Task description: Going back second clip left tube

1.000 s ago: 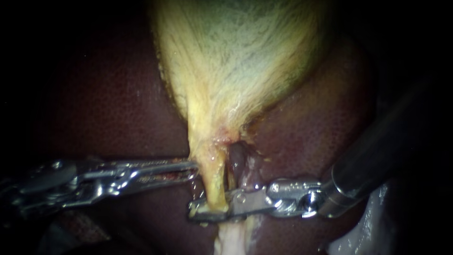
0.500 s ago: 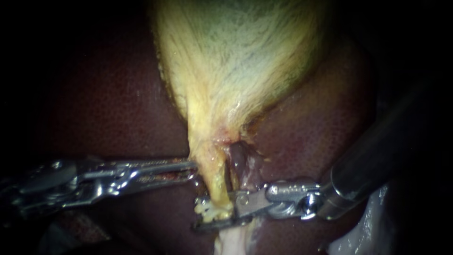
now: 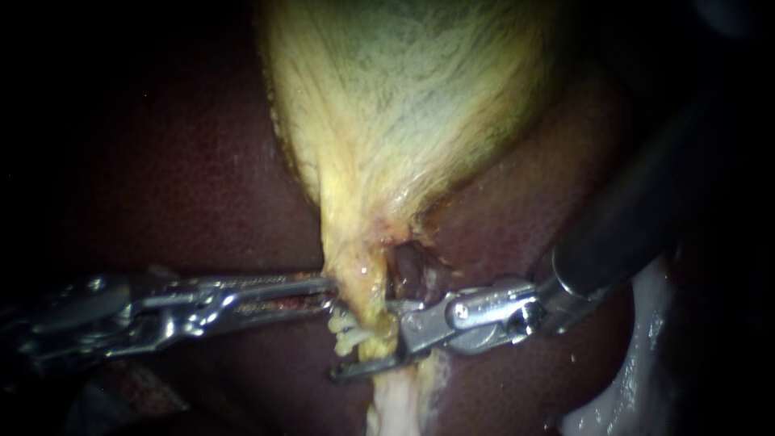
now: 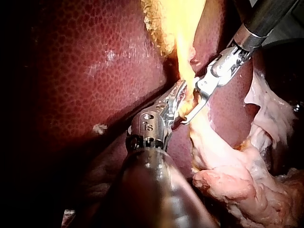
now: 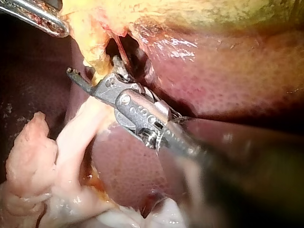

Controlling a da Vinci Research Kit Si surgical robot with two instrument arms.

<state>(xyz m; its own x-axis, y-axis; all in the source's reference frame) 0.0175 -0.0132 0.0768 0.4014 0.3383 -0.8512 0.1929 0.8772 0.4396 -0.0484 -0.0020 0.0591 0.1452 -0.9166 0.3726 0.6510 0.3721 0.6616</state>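
The yellow gallbladder [image 3: 404,97] narrows downward into a yellow tube [image 3: 361,287] over the dark liver [image 3: 202,202]. A small white clip [image 3: 345,331] sits across this tube, jutting out on its left side. My right instrument [image 3: 361,341] reaches in from the right with its jaws open, one above and one below the clipped part of the tube [image 4: 186,71]. My left instrument [image 3: 331,292] lies level, its jaws shut on the tube's left edge just above the clip. The left wrist view shows the left instrument [image 4: 182,90] pinching the yellow tissue, with the right instrument [image 4: 192,102] open beside it.
Pale stringy tissue [image 3: 395,404] continues below the tube. A dark hollow [image 3: 408,270] lies right of the tube. Whitish fatty tissue [image 3: 638,363] lies at the lower right, and pink lumps of it [image 5: 28,156] show in the right wrist view.
My right instrument's jaws, earlier shut across the tube, have opened, and its wrist has lifted up and slightly to the left. The white clip now shows on the tube. The left instrument has not moved.
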